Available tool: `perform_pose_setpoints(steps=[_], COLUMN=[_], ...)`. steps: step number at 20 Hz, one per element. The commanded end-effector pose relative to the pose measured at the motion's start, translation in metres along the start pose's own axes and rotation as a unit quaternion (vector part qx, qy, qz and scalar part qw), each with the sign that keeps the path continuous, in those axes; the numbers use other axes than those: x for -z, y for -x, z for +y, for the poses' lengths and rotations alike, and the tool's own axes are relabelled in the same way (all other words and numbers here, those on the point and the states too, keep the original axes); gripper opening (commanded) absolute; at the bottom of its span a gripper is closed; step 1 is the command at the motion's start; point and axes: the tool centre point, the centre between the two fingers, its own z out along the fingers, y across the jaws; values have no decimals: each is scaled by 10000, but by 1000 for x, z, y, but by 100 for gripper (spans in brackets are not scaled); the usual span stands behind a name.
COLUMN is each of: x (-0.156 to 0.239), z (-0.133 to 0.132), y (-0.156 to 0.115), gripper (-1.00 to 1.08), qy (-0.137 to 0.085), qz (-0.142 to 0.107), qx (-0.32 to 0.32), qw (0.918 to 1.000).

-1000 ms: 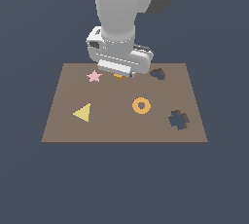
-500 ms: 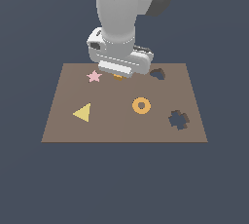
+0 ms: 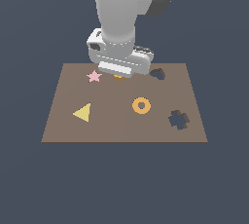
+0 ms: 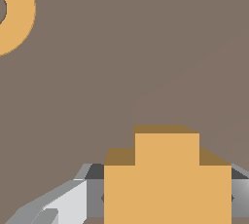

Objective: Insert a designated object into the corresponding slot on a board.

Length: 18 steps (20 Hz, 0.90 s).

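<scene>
The designated object, a chunky orange notched block (image 4: 168,179), sits between my fingers (image 4: 95,196), whose grey pads touch both of its sides. In the exterior view only a sliver of the block (image 3: 118,77) shows, under my gripper (image 3: 119,74), which is low over the back of the brown board (image 3: 112,128). The slot (image 3: 178,120), a dark notched cross-shaped cutout, lies near the board's front corner on the exterior view's right, well away from the gripper.
An orange ring (image 3: 141,105) lies mid-board between the gripper and the slot; the wrist view shows that ring (image 4: 12,13) too. A yellow triangle (image 3: 82,113), a pink star (image 3: 93,76) and a smaller dark rounded cutout (image 3: 157,74) are also on the board.
</scene>
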Motion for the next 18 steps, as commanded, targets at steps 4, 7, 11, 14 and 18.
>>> perform_pose_setpoints(steps=[4, 7, 11, 14, 18], x=[0, 1, 1, 2, 3], z=[0, 0, -2, -6, -13], y=[-9, -17, -30, -43, -62], gripper=[-100, -100, -100, -100, -100], qy=[0, 1, 2, 3, 4], qz=[8, 8, 8, 8, 9], qx=[278, 535, 988, 1415, 2103], qw=[9996, 9986, 9951, 9899, 9776])
